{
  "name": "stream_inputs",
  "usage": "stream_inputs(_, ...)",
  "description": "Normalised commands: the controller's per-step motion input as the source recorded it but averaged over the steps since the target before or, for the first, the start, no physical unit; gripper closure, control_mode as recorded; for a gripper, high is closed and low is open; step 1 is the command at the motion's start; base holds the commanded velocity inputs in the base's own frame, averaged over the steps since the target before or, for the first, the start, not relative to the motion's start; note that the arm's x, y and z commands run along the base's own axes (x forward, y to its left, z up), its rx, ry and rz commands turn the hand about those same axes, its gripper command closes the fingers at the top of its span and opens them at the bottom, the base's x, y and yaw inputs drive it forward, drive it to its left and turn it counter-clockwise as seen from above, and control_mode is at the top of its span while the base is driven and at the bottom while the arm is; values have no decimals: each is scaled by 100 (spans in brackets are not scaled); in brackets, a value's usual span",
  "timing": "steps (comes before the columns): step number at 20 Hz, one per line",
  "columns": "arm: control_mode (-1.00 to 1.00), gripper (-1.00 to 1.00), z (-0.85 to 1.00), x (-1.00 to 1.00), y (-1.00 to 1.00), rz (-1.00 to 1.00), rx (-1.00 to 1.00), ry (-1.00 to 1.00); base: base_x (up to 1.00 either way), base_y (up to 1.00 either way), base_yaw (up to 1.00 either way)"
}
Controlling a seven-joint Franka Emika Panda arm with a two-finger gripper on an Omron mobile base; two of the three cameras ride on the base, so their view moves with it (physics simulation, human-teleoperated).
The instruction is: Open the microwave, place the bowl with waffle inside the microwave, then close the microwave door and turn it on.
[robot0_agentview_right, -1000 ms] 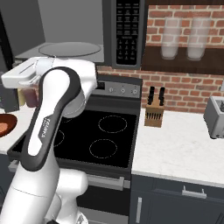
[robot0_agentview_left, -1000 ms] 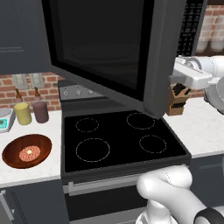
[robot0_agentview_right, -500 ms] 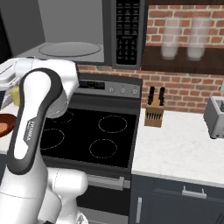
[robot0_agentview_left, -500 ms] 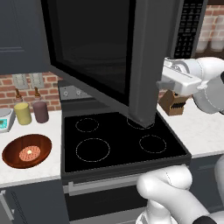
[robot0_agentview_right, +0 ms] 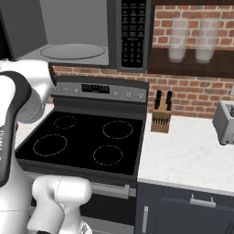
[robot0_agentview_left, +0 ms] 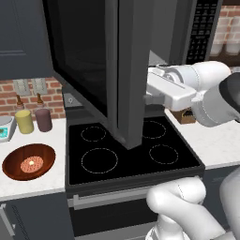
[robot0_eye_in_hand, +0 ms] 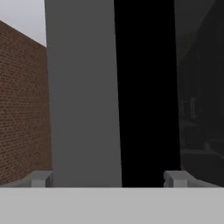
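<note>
Microwave (robot0_agentview_right: 87, 34): mounted above the stove, standing open; light grey inside with the round glass turntable (robot0_agentview_right: 73, 51) bare. Button panel (robot0_agentview_right: 133, 32) on its right side.

Microwave door (robot0_agentview_left: 101, 70): swung well out over the stove, its free edge pointing toward the base. Against the frames from a second ago it has come further round; the edge that then hung over the right burners now hangs over the middle of the cooktop. In the hand view the door's grey edge (robot0_eye_in_hand: 83, 92) runs upright just ahead of the fingers, with the black window beside it.

Gripper (robot0_eye_in_hand: 109, 178): jaws spread wide with nothing between them, one fingertip (robot0_eye_in_hand: 41, 178) on each side of the door edge. Whether either pad touches the door cannot be told. In the left base view the white hand (robot0_agentview_left: 164, 89) sits just right of the door's free edge, further left than a second ago.

Bowl (robot0_agentview_left: 29, 161): reddish-brown, on the white counter (robot0_agentview_left: 28, 183) left of the stove, unmoved since the earlier frames.

Waffle (robot0_agentview_left: 32, 164): lying in the bowl's middle, pale dab at centre.

Stove (robot0_agentview_left: 126, 157): black top, four burner rings.

Yellow canister (robot0_agentview_left: 24, 121) and maroon canister (robot0_agentview_left: 43, 119): side by side behind the bowl, against the brick wall.

Knife block (robot0_agentview_right: 160, 119): on the counter right of the stove.
</note>
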Motion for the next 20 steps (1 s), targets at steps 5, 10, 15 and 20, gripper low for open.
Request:
stream_inputs(5, -100, -100, 0, 0, 66, 0, -4, 0, 0, 0, 0)
stream_inputs(10, -100, -100, 0, 0, 50, 0, -1, 0, 0, 0, 0)
stream_inputs(15, -100, -100, 0, 0, 38, 0, 0, 0, 0, 0, 0)
stream_inputs(20, -100, -100, 0, 2, 40, 0, 0, 0, 0, 0, 0)
